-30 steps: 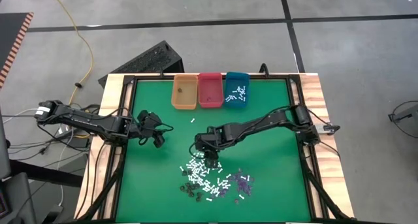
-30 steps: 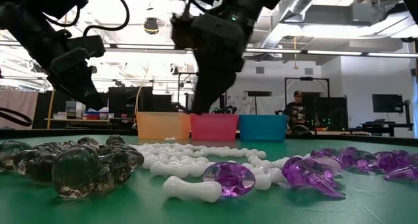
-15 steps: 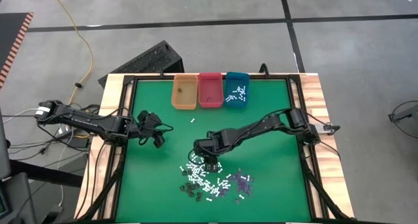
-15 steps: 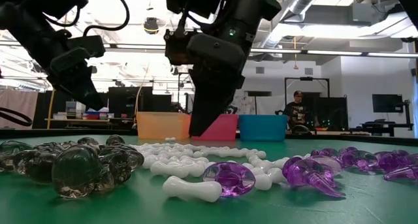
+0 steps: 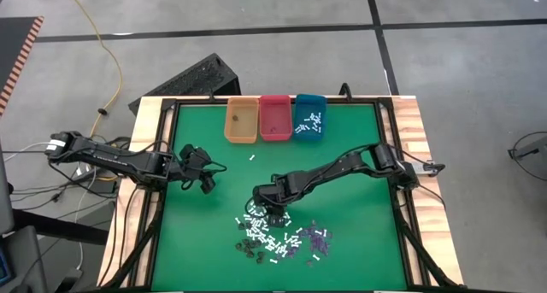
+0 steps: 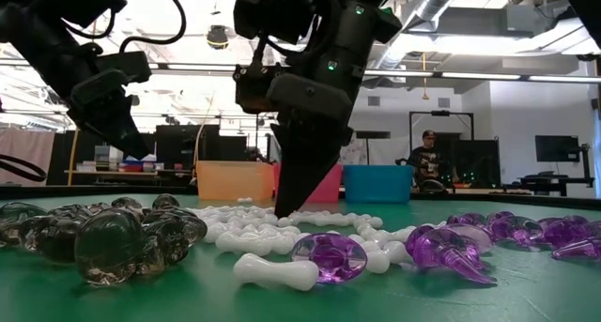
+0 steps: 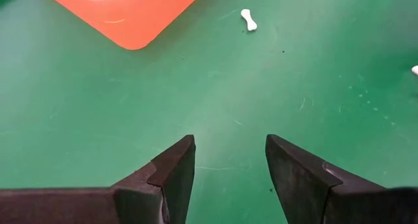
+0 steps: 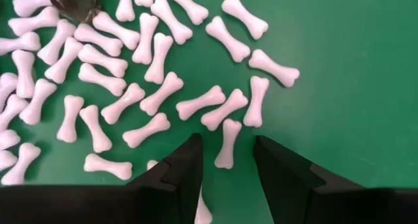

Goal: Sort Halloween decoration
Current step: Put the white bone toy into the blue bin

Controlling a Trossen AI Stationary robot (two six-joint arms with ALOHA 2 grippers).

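Right pincer (image 8: 225,165), jaws parted, straddles one smooth white plastic bone (image 8: 228,143); more bones scattered just ahead.

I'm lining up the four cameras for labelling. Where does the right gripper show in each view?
High view: right gripper, open, at the far edge of the white bones, mid-mat.
Low view: centre, fingers pointing down at the bones.
Left wrist view: not in it.
Right wrist view: its two dark fingers at the bottom, a bone between them.
Shared landmark: the white bone pile.
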